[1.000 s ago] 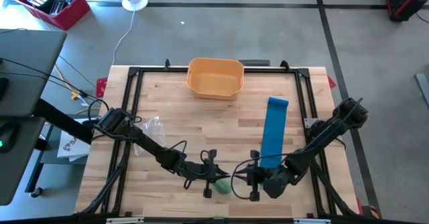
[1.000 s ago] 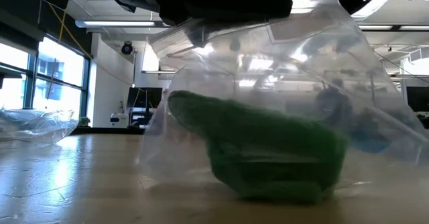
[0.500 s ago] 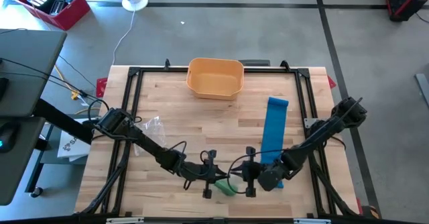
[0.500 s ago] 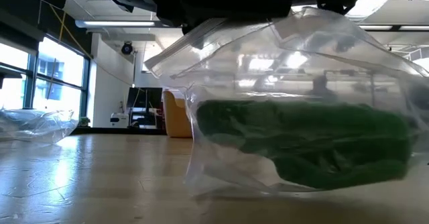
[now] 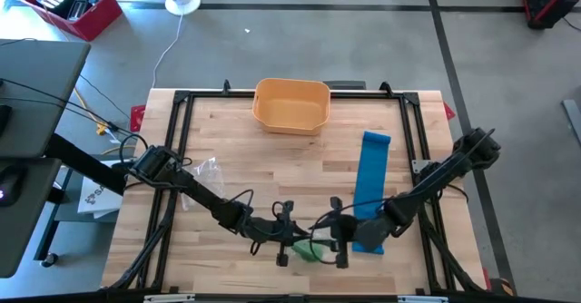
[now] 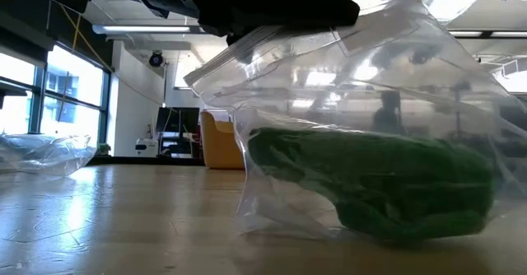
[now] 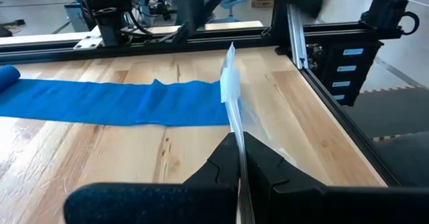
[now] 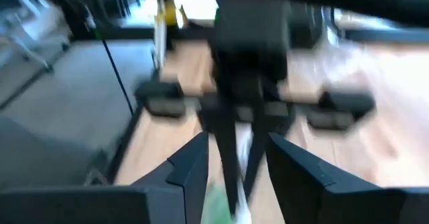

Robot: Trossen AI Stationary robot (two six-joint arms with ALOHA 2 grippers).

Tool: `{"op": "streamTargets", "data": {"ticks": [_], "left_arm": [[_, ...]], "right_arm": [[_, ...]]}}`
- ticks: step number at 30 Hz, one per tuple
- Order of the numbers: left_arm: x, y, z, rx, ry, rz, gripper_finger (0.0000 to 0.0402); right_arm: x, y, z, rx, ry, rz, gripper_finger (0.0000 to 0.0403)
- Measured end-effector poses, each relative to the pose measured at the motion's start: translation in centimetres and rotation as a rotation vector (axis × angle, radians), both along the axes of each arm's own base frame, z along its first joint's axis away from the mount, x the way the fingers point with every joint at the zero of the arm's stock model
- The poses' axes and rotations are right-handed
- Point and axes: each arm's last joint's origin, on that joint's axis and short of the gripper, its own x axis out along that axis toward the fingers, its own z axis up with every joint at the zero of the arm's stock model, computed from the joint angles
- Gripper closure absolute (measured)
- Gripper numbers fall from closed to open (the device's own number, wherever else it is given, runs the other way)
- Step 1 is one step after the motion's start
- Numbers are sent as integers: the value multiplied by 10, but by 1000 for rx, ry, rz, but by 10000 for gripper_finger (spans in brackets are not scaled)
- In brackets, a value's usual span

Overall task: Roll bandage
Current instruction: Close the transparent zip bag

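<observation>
A clear plastic bag [image 6: 354, 86] with a green bandage roll [image 6: 370, 176] inside sits near the table's front edge; the roll [image 5: 305, 252] lies on the bag's bottom. My left gripper [image 5: 294, 240] is shut on the bag's top edge. My right gripper [image 5: 321, 239] faces it from the right, open [image 8: 238, 163], its fingers on either side of that edge. A blue bandage [image 5: 370, 190] lies flat and unrolled, running from the far side to the near side at the right; it also shows in the left wrist view [image 7: 120, 103]. My left gripper pinches the bag's top edge [image 7: 235, 135] between its two fingers, coming level from the table's left. The edge stands up past the fingertips. The bag hangs below the fingers, and its bottom with the roll [image 6: 387, 226] rests on the table. Whether my right gripper touches the bag, I cannot tell.
An orange basket [image 5: 290, 103] stands at the far middle. A second, crumpled clear bag [image 5: 204, 170] lies at the left. Black frame rails [image 5: 419, 140] run along the table's edges. Bare wood lies between the basket and the grippers.
My right arm's wrist has risen a little, above the blue bandage's near end. The bag has shifted toward the right, and the green roll inside, humped before, lies flatter and longer now. My left gripper has kept its hold.
</observation>
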Motion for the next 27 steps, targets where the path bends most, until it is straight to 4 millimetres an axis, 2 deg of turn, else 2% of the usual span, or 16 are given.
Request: {"op": "streamTargets", "data": {"ticks": [6, 12, 14, 18, 27], "left_arm": [[1, 2, 0, 0, 2, 4, 401], [2, 3, 1, -22, -3, 13, 401], [2, 4, 0, -24, 3, 20, 401], [2, 4, 0, -22, 5, 43, 401], [11, 1, 7, 65, 130, 63, 402]], "right_arm": [[1, -5, -14, 38, 127, 11, 292], [4, -5, -23, -13, 148, 17, 380], [5, -5, -25, -30, 146, 26, 391], [8, -6, -25, 0, 142, 6, 368], [15, -16, -25, 49, 150, -25, 333]]}}
